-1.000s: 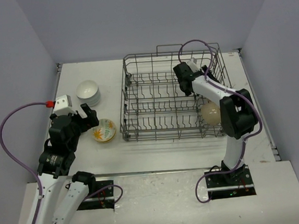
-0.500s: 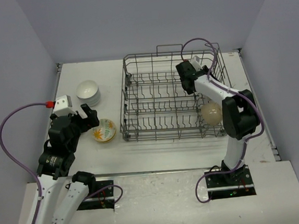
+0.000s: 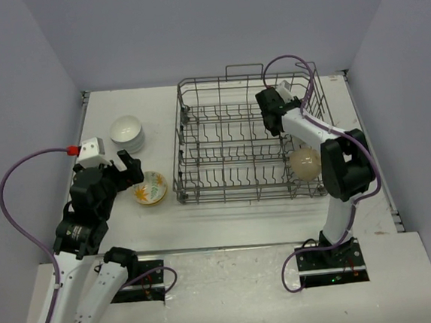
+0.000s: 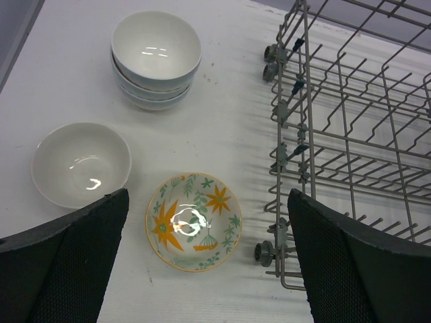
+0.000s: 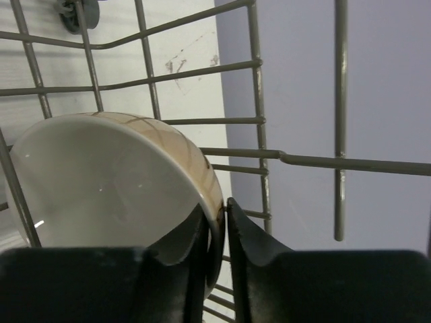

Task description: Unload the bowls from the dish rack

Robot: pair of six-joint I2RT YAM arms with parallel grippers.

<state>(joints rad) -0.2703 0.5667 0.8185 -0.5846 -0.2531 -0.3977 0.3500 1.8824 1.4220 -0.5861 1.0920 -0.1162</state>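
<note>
The right tool (image 5: 217, 214) is closed on the rim of a tan bowl (image 5: 114, 182) inside the dish rack (image 3: 220, 123), toward its right side. The left tool (image 4: 205, 202) hangs wide open above the floral bowl (image 4: 194, 222), which sits on the surface (image 4: 67, 87) near the white bowls (image 4: 156, 47)

White table (image 3: 227, 213): dish rack (image 3: 229, 149) right; white bowl stack (image 4: 156, 57), single white bowl (image 4: 81, 163), floral bowl (image 4: 194, 221) left.

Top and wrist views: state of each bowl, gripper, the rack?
Tan bowl: tilted in rack, rim gripped.
Other tan bowl: in rack.
Floral bowl: upright on table.
White bowl: upright on table.
White stack: upright on table.
Rack: two tan bowls showing.
Left gripper: open.
Right gripper: shut on tan bowl.
</note>
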